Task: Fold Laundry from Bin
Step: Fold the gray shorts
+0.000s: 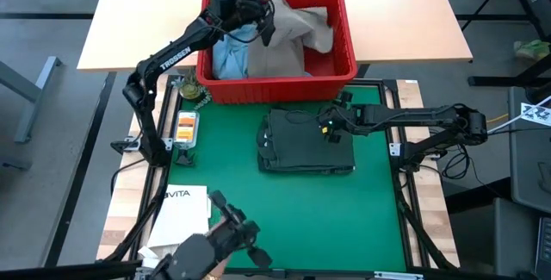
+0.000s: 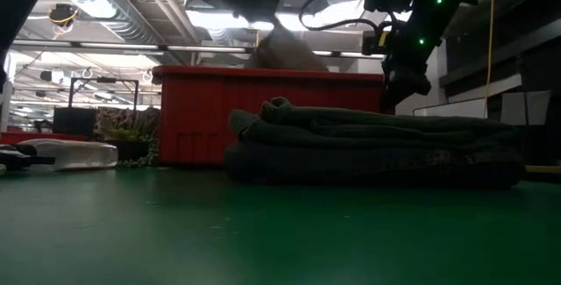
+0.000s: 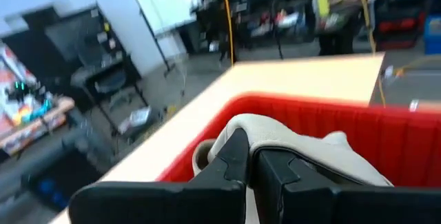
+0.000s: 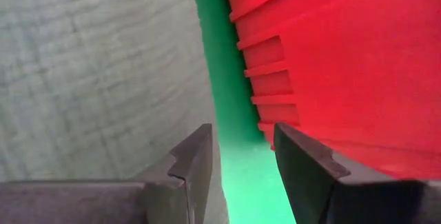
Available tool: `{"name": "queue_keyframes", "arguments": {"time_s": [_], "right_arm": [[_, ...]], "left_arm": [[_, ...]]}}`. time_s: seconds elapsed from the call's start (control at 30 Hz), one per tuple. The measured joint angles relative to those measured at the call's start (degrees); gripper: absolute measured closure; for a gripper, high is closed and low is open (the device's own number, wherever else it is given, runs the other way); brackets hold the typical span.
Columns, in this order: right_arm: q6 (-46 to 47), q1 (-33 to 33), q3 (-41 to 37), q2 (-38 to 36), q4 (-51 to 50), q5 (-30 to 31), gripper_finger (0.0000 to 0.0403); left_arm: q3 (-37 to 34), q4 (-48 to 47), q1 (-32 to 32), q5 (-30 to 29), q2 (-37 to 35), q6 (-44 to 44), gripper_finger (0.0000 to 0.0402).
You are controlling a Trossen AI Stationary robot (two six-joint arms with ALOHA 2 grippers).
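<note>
The high camera looked straight down on the whole table, taking in the green mat and the red bin. The low camera sat at mat level, facing across to the bin's wall and the room beyond. The left wrist camera peered past the left gripper, close over the bin's rim, toward the room. The right wrist camera sat very near, past the right gripper, the bin's ribbed side just beside it. All four views shared the bin.
</note>
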Motion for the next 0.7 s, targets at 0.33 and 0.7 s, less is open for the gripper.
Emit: {"name": "queue_keyframes", "arguments": {"time_s": [0.33, 0.7], "right_arm": [[-10.0, 0.0, 9.0, -3.2, -1.2, 3.3, 0.0246], [-22.0, 0.0, 17.8, -8.6, -0.7, 18.1, 0.0246]], "left_arm": [[9.0, -0.6, -5.1, 1.3, 0.0, 0.0, 0.0401], [14.6, -2.0, -11.1, 2.0, -0.1, 0.0, 0.0401]]}}
